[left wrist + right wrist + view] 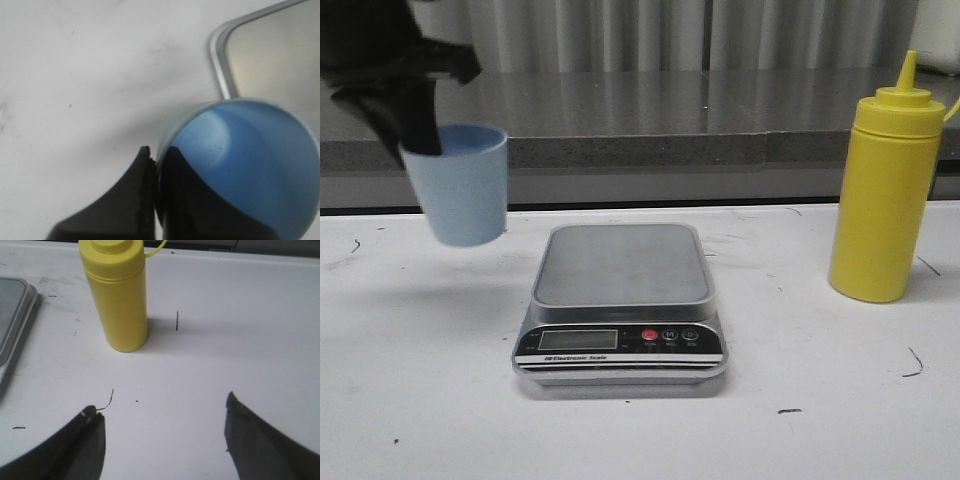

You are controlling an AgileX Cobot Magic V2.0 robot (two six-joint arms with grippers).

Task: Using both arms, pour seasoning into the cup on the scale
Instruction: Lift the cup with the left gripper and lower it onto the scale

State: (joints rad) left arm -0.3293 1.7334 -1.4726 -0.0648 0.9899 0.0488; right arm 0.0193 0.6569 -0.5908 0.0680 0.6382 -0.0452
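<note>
Seasoning [886,190] is seen in the front view standing upright on the table [420,400], capped, well to the right of the scale [622,300] and untouched. The cup [463,185] is held in the air to the left of the scale by the left gripper [420,140], one finger inside the rim and the wall clamped; its base is clear of the table and it leans slightly. The weighing plate is bare. The step in hand is judged to be placing the cup on the plate: it should be carried rightward over the plate's middle, levelled, lowered until the base sits flat, and only then let go.

From the left wrist view, the cup [240,170] is seen from above, empty, with a dark finger [135,200] pressed against its outer wall and another dark shape inside. A corner of the scale [222,55] lies just beyond the rim, but a good deal of sideways travel is judged to remain. A gentle descent is advised, since a light tumbler gripped by one wall could tip on release.

From the right wrist view, the right gripper [162,430] is seen spread wide and holding nothing, well above the table [240,315]. The seasoning [117,300] stands ahead of it and somewhat off to one side, with the scale's edge [15,325] to its left.
</note>
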